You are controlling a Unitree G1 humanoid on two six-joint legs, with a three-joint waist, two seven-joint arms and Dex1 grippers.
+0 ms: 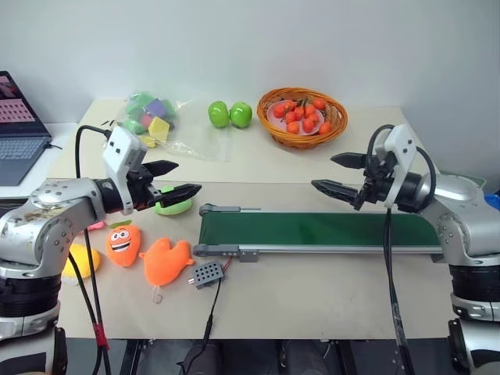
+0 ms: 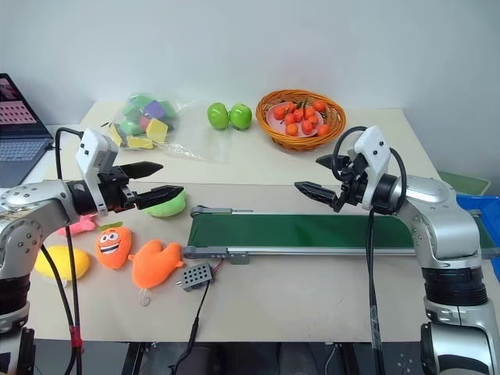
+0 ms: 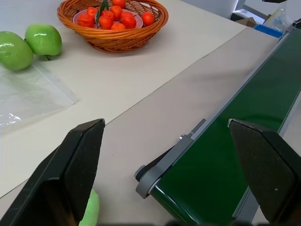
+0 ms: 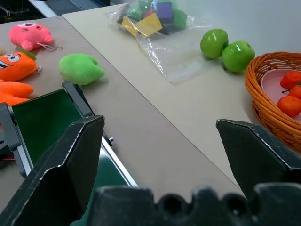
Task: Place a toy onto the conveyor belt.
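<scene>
The yellow toy [image 2: 61,263] lies at the table's near left edge, beside the carrot-face plush. The dark-green conveyor belt [image 1: 312,232] in its grey frame runs across the middle of the table towards the right. My left gripper [image 1: 187,176] hovers open above the green plush, just left of the belt's left end, with nothing between its fingers. It is well above and to the right of the toy. My right gripper [image 1: 323,172] hangs open and empty above the belt's right half, pointing left. The left wrist view looks over the belt's end [image 3: 164,172].
A green plush [image 1: 173,205], a carrot-face plush [image 1: 123,244], an orange hand-shaped plush [image 1: 166,262] and a pink plush [image 2: 76,226] lie near the toy. A small grey box [image 1: 207,273] sits by the belt. At the back are a basket [image 1: 303,117], apples [image 1: 230,114], a block bag [image 1: 148,117] and a laptop [image 1: 19,129].
</scene>
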